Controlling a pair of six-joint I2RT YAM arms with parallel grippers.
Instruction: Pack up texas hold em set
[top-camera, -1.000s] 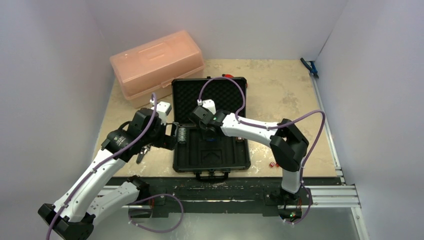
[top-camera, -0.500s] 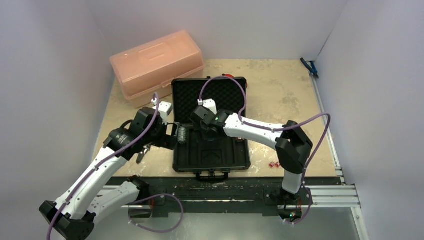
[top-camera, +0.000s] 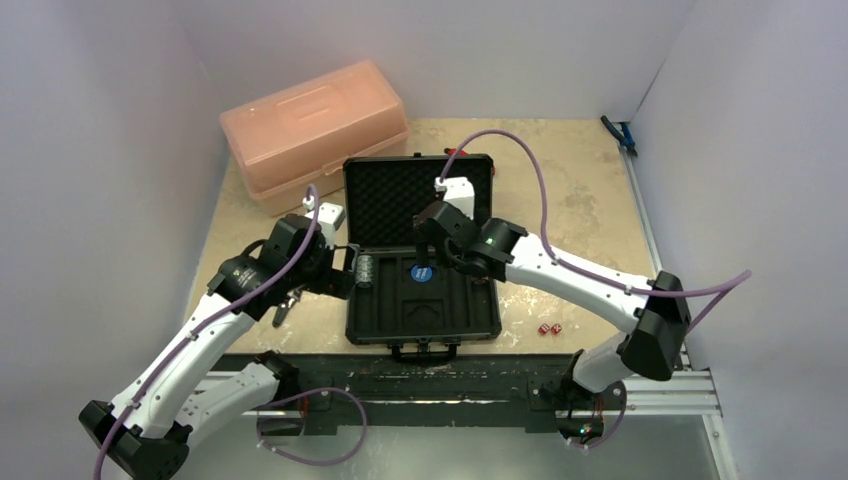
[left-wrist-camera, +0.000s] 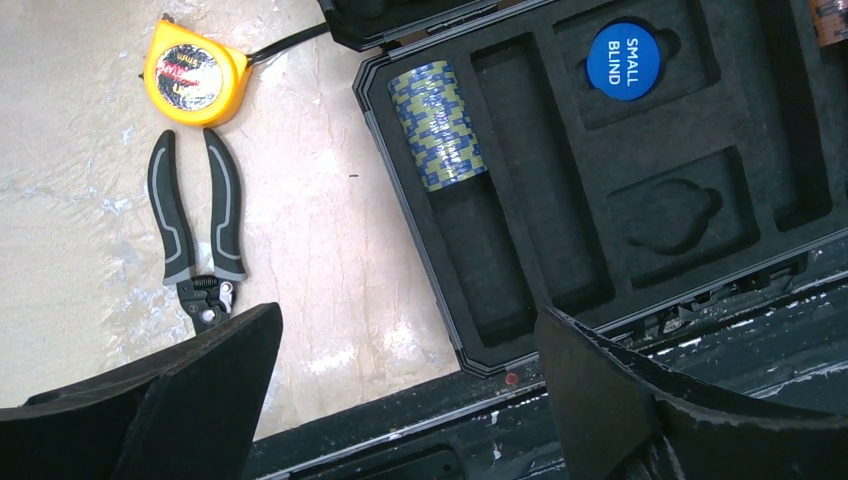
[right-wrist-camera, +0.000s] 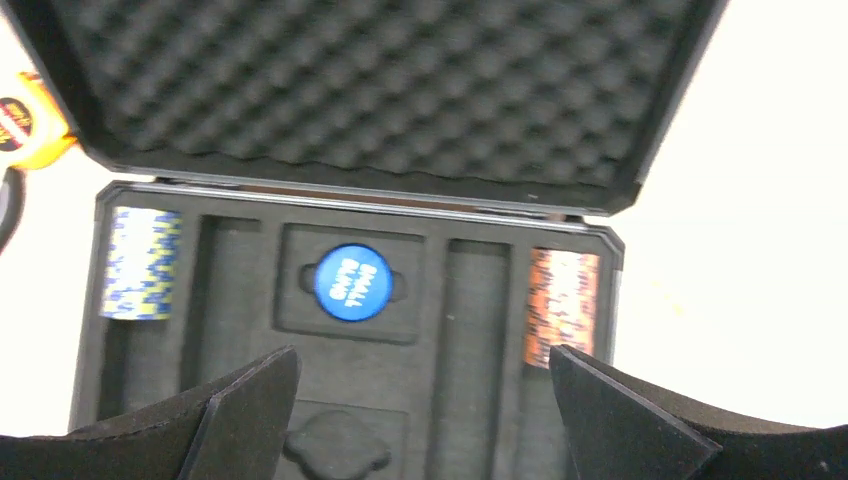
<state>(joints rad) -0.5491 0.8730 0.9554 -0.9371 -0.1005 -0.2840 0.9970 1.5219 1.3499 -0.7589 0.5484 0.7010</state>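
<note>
**Case open on bench; both claws released, blue disc seated**

Hidden or unclear: from above, the right arm covers the tray's right-hand slot. The brown-red chip stack (right-wrist-camera: 561, 305) therefore shows only in the blurred right wrist view, and as a cut-off sliver at the corner of the left wrist view. The left arm hides the yellow tape measure (left-wrist-camera: 193, 72) and part of the pliers (left-wrist-camera: 197, 235) from above. Both lie on the bench (top-camera: 580, 200) left of the case.

Task item: the black case (top-camera: 352, 325) lies open mid-bench, with its foam-lined lid (top-camera: 385, 200) at the far side. The grey-blue chip stack (left-wrist-camera: 438, 125) sits at the far end of the leftmost slot. The blue disc (left-wrist-camera: 623, 60), marked SMALL BLIND, lies in the upper middle recess. Two red dice (top-camera: 548, 328) lie on the bench right of the case, apart from it.

Claws: the left claw (left-wrist-camera: 408, 335) is released, jaws wide and empty, over the case's near left corner. The right claw (right-wrist-camera: 422, 360) is released and empty above the tray.

Change: a second ago the right claw was down over the middle recess, masking the disc. It has since lifted toward the lid, and the elbow has swung right. The left arm is unmoved.
</note>
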